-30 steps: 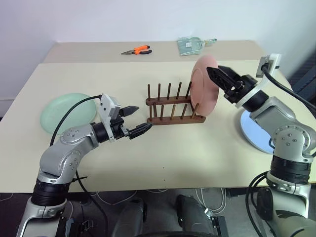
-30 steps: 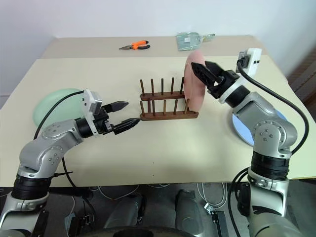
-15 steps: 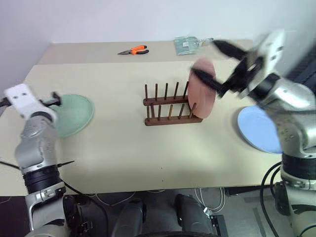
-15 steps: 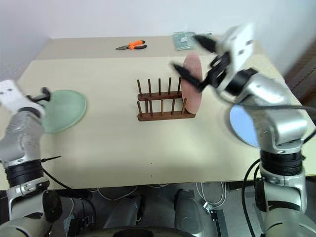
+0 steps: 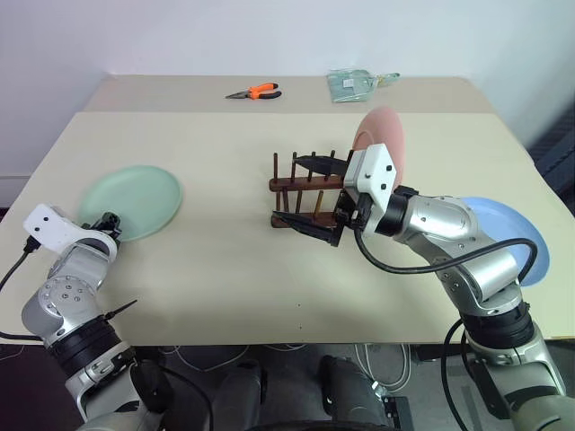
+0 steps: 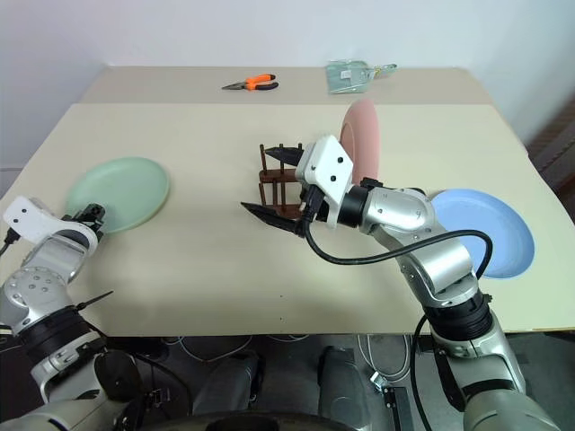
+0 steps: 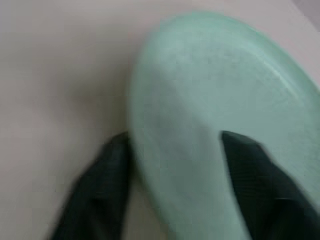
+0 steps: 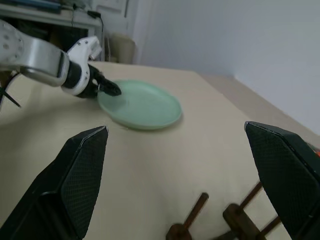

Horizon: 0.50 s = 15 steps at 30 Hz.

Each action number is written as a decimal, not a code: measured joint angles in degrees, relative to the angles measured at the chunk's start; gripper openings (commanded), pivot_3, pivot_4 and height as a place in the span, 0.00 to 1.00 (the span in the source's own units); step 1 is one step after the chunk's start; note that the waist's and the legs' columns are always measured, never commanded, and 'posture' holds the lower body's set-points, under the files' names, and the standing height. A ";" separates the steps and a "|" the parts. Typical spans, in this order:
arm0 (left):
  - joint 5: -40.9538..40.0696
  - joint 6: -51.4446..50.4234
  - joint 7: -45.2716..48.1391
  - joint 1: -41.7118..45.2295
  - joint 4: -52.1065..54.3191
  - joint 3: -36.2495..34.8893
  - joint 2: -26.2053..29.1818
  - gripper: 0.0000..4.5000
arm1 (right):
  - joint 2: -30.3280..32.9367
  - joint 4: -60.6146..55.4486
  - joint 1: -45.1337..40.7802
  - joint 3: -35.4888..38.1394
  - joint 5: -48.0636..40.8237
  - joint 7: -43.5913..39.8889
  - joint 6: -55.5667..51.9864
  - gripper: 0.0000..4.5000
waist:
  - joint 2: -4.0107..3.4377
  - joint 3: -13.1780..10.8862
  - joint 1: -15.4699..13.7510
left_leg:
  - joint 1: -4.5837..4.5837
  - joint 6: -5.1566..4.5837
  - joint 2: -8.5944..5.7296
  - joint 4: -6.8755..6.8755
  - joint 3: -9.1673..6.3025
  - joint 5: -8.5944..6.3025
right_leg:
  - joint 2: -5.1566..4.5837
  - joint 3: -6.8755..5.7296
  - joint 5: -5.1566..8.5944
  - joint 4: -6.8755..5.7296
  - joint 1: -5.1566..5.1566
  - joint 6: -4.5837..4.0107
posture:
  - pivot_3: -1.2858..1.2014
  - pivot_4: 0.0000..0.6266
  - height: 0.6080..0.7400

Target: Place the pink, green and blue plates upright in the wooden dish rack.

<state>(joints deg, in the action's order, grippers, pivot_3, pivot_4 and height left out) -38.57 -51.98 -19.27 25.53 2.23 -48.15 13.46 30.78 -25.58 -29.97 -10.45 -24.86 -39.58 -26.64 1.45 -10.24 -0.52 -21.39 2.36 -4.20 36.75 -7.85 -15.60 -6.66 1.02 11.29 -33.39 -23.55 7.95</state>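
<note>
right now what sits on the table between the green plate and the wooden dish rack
Nothing: in the left eye view the beige tabletop is bare between the pale mint green plastic plate and the dark brown wooden peg rack.

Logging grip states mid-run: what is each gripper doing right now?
Left gripper: fingers straddle the green plate's rim; a firm grip cannot be told.
Right gripper: open, holding nothing, in front of the wooden dish rack.

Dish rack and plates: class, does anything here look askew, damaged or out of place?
Nothing stands out. The pink plate stands upright at one end of the wooden dish rack; the green plate and blue plate lie flat on the table, undamaged.
</note>
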 measured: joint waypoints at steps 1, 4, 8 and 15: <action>-0.25 0.00 -0.15 0.01 -0.16 0.05 -0.01 0.13 | 0.01 0.00 0.14 0.02 0.17 -0.08 0.00 1.00 | 0.00 0.00 -0.02 | 0.00 0.00 0.00 0.00 0.00 0.00 | 0.00 0.00 0.00 0.00 0.00 0.00 | 0.52 0.24 1.00; 1.66 1.87 4.41 -0.62 0.09 5.80 2.92 0.00 | 0.12 0.02 0.22 0.20 0.17 -0.42 -0.71 1.00 | 0.02 0.00 -0.15 | -0.02 0.04 -0.01 0.00 0.00 0.02 | 0.02 -0.01 0.00 0.00 0.00 -0.02 | 0.52 0.24 1.00; 5.33 7.65 14.72 -0.53 5.38 18.13 6.82 0.00 | 0.54 0.04 0.19 -0.05 1.77 -1.11 -0.69 1.00 | 0.03 -0.01 -0.26 | -0.04 0.04 -0.06 0.01 0.03 0.02 | -0.04 0.03 0.00 0.12 0.07 -0.04 | 0.52 0.24 1.00; 5.40 10.31 23.34 10.08 13.69 32.64 6.02 0.00 | 2.01 7.48 -6.02 -8.76 21.44 0.12 11.68 1.00 | 0.04 -0.03 0.72 | 0.01 0.05 -0.01 -0.10 0.11 0.03 | -0.02 0.05 -0.01 0.09 -0.01 -0.02 | 0.52 0.24 1.00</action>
<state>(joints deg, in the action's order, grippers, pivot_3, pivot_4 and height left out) -33.16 -41.67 4.07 35.61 15.92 -15.51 19.48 32.80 -18.10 -35.99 -19.21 -3.42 -39.45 -14.96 1.49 -10.28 0.20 -21.38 2.41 -4.21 36.65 -7.73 -15.57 -6.67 1.06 11.28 -33.30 -23.56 7.93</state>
